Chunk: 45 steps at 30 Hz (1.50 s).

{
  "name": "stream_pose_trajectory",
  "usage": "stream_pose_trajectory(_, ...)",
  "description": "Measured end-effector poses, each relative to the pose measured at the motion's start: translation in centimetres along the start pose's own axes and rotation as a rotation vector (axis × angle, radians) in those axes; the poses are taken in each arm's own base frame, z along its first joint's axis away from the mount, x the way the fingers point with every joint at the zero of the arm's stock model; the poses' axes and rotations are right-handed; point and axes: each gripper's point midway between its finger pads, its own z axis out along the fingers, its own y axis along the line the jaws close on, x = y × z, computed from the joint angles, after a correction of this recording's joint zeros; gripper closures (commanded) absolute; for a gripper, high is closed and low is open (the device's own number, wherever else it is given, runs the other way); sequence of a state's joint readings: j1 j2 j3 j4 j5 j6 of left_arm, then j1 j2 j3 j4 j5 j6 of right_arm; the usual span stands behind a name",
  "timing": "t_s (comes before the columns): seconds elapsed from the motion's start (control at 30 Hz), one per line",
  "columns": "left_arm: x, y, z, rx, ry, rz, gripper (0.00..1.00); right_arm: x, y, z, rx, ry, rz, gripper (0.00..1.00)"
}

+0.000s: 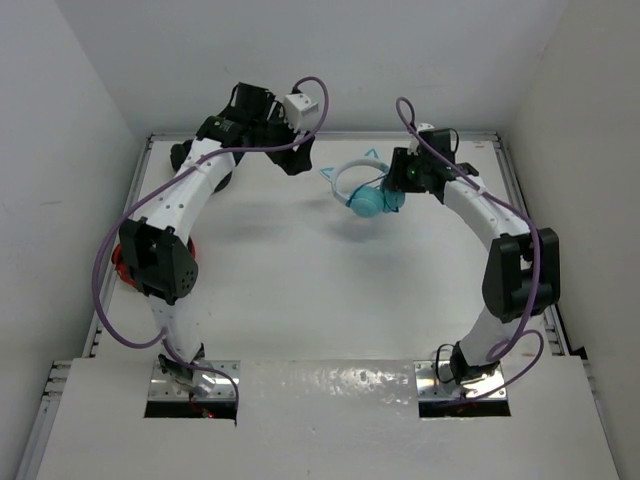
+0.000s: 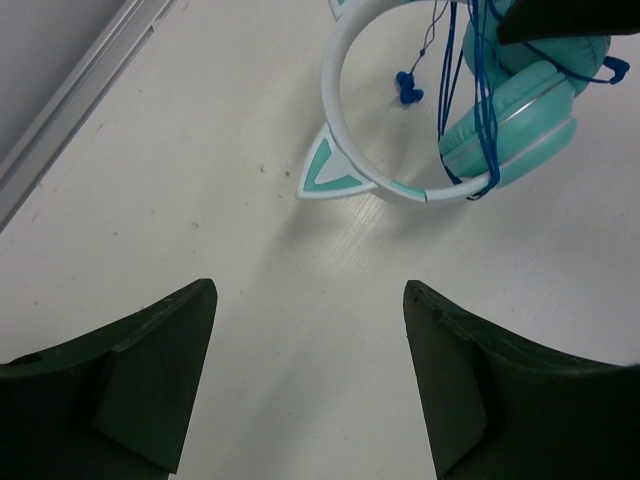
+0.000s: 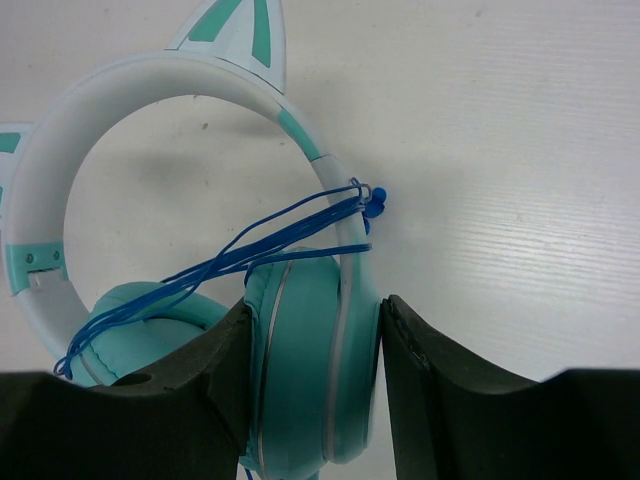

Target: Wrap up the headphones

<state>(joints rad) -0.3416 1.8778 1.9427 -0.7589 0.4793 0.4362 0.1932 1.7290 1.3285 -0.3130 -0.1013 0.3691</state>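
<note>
Teal headphones (image 2: 510,120) pinched by right gripper (image 3: 315,310); left gripper (image 2: 308,300) spread wide

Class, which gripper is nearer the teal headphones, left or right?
Right. The right gripper grips the headphones by one earcup; the left gripper hovers open, apart from them.

There is one pair of teal headphones (image 1: 368,192) right of upper centre, with two earcups (image 3: 305,370) and two cat ears (image 3: 235,25), two grippers, namely the left gripper (image 2: 310,290) and the right gripper (image 3: 315,310), and one red object (image 1: 118,262) at the left edge.
</note>
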Motion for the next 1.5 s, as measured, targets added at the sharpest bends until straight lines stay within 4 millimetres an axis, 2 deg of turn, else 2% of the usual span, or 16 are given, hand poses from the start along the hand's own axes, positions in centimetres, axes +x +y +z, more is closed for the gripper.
stream_pose_trajectory(0.13, 0.0, 0.0, 0.0, -0.001, 0.0, 0.0, 0.27, -0.4, -2.0, -0.1, 0.043, -0.03, 0.032, 1.0)
stream_pose_trajectory(0.37, 0.0, 0.0, 0.0, -0.001, 0.001, 0.0, 0.27, -0.5, -8.0, -0.4, 0.168, -0.05, 0.137, 1.0)
stream_pose_trajectory(0.5, 0.0, 0.1, 0.0, -0.004, 0.002, 0.0, 0.27, -0.1, -11.0, 0.3, 0.23, -0.049, 0.18, 1.0)
stream_pose_trajectory(0.73, 0.1, 0.1, 0.0, -0.007, 0.003, 0.0, 0.27, 3.5, -15.7, 2.6, 0.318, 0.043, 0.244, 1.0)
stream_pose_trajectory(0.9, 0.1, 0.1, 0.0, -0.009, 0.005, 0.0, 0.27, 5.8, -18.1, 2.4, 0.378, 0.085, 0.277, 1.0)
stream_pose_trajectory(0.93, 0.1, 0.2, 0.0, -0.009, 0.005, 0.0, 0.27, 6.0, -18.5, 2.3, 0.387, 0.086, 0.278, 0.97)
stream_pose_trajectory(0.97, 0.1, 0.2, 0.0, -0.009, 0.005, 0.0, 0.27, 6.1, -18.7, 2.2, 0.392, 0.089, 0.279, 0.72)
stream_pose_trajectory(1.0, 0.1, 0.2, 0.0, -0.01, 0.005, -0.001, 0.27, 6.1, -18.8, 2.1, 0.393, 0.091, 0.273, 0.57)
stream_pose_trajectory(1.03, 0.1, 0.2, 0.0, -0.01, 0.005, -0.001, 0.27, 6.1, -18.9, 2.1, 0.392, 0.093, 0.265, 0.44)
stream_pose_trajectory(1.1, 0.1, 0.2, 0.0, -0.01, 0.005, -0.001, 0.27, 6.2, -18.8, 2.1, 0.387, 0.098, 0.251, 0.3)
stream_pose_trajectory(1.2, 0.1, 0.2, 0.0, -0.01, 0.005, -0.001, 0.27, 6.1, -18.8, 1.8, 0.388, 0.098, 0.23, 0.21)
stream_pose_trajectory(1.3, 0.1, 0.2, 0.0, -0.01, 0.006, -0.001, 0.27, 5.6, -18.5, 0.6, 0.393, 0.079, 0.214, 0.17)
stream_pose_trajectory(1.4, 0.3, 0.2, -0.1, -0.012, 0.012, -0.003, 0.28, 3.3, -17.8, -1.8, 0.397, 0.01, 0.204, 0.01)
stream_pose_trajectory(1.5, 0.7, 0.4, -0.2, -0.031, 0.032, -0.009, 0.3, 0.1, -16.8, -5.0, 0.403, -0.1, 0.204, 0.01)
